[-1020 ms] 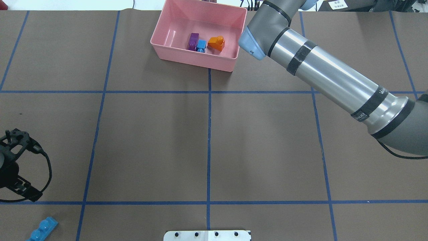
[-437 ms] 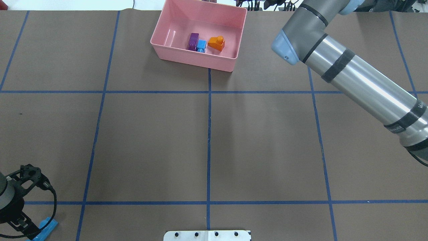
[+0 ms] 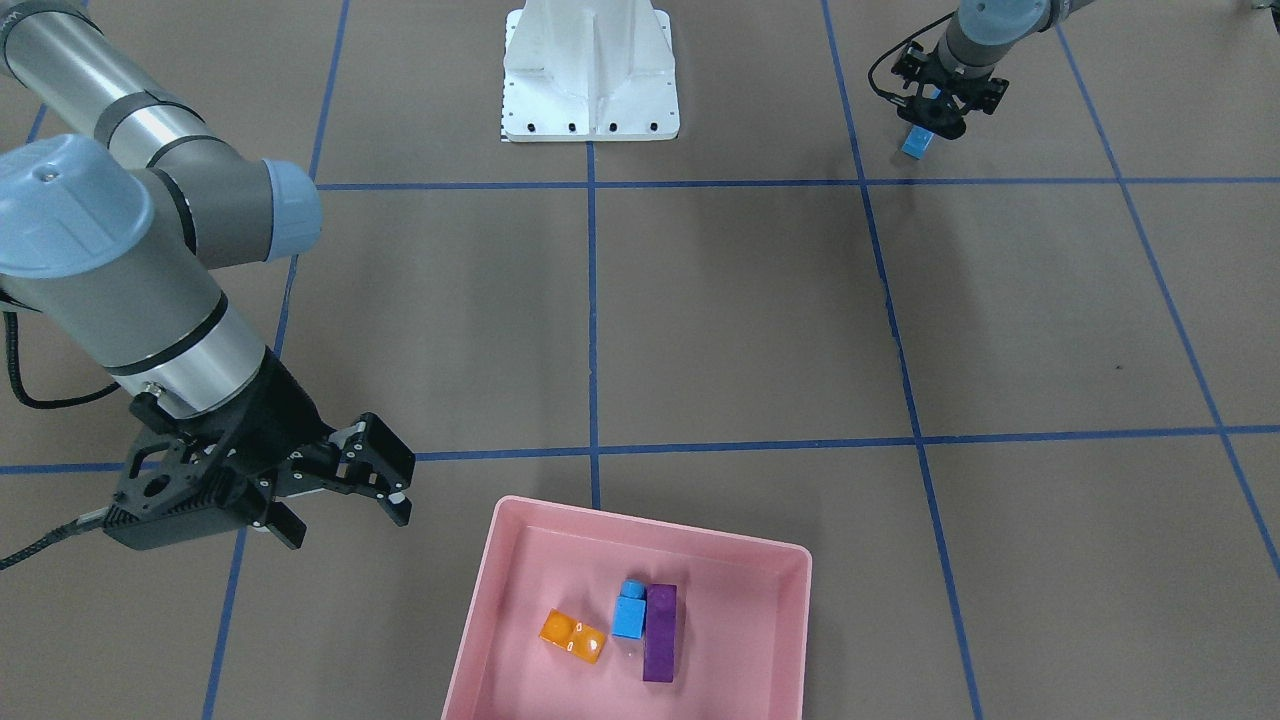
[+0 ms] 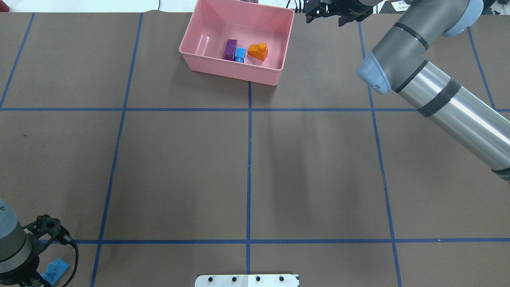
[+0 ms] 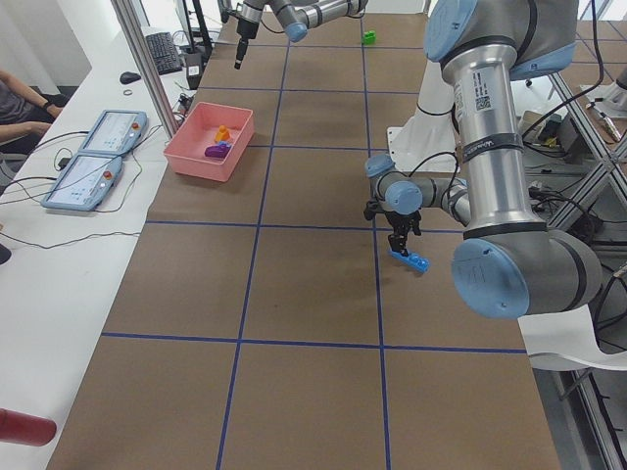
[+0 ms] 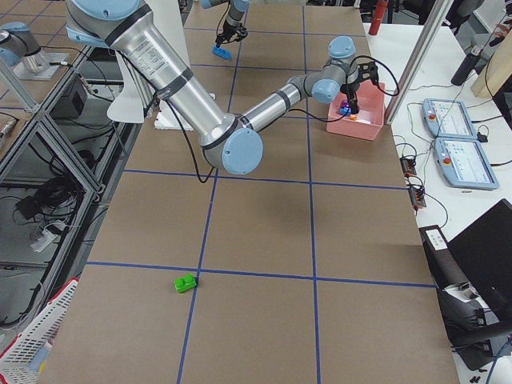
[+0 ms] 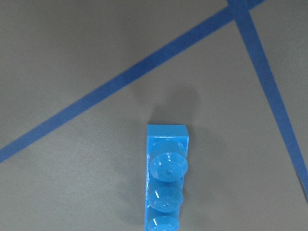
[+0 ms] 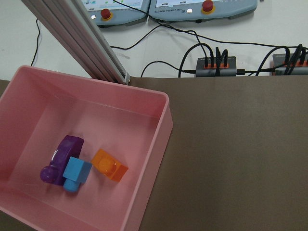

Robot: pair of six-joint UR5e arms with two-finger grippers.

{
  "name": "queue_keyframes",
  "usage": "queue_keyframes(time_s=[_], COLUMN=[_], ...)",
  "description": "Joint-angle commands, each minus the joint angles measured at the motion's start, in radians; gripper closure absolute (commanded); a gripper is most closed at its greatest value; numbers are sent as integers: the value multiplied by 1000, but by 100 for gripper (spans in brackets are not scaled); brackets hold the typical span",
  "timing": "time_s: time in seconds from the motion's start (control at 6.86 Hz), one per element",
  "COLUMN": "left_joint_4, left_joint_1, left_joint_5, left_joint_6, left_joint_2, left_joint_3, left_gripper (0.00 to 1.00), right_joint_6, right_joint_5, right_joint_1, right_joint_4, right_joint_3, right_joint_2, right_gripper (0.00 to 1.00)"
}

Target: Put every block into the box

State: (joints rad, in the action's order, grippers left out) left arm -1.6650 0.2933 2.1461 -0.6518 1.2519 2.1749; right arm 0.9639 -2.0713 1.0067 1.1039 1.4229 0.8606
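Observation:
The pink box (image 4: pixel 235 73) stands at the far middle of the table and holds the orange block (image 4: pixel 258 52), the purple block (image 4: pixel 230 49) and the small blue cube (image 4: pixel 240 54). They also show in the right wrist view, the orange block (image 8: pixel 109 165) among them. My right gripper (image 3: pixel 345 520) is open and empty, beside the box and above the table. My left gripper (image 3: pixel 935 115) is open just above the long blue bar (image 3: pixel 916 142), which lies flat on the table (image 7: pixel 165 178) at the near left corner. The green cube (image 6: pixel 186 282) lies far off on my right side.
The white base plate (image 3: pixel 590 90) sits at the near middle edge. Blue tape lines mark a grid on the brown table cover. Control pendants and cables (image 8: pixel 216 62) lie beyond the far edge behind the box.
My right arm has swung right, away from the box, and its gripper now shows clear of it. My left gripper has moved toward the near edge, over the long blue bar.

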Motion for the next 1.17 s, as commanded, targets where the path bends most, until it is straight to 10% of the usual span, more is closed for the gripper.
queue_keyframes(time_s=[0.0,0.58,0.87,1.02], left_joint_4=[2,5,5,5], left_joint_1=[-20,-20,-22,-19], left_joint_5=[-5,-55,-57,-58], left_joint_6=[-19,-22,-19,-22], left_joint_2=[26,72,70,64], left_joint_3=[-38,-110,-113,-103], left_gripper=[0,7,85,100], right_joint_6=[-55,-198,-211,-211], right_joint_5=[-85,-170,-181,-182], right_joint_1=[56,133,147,150], right_joint_4=[-1,-1,1,1], right_joint_3=[69,126,129,130], right_joint_2=[93,221,222,224], right_gripper=[1,1,1,1])
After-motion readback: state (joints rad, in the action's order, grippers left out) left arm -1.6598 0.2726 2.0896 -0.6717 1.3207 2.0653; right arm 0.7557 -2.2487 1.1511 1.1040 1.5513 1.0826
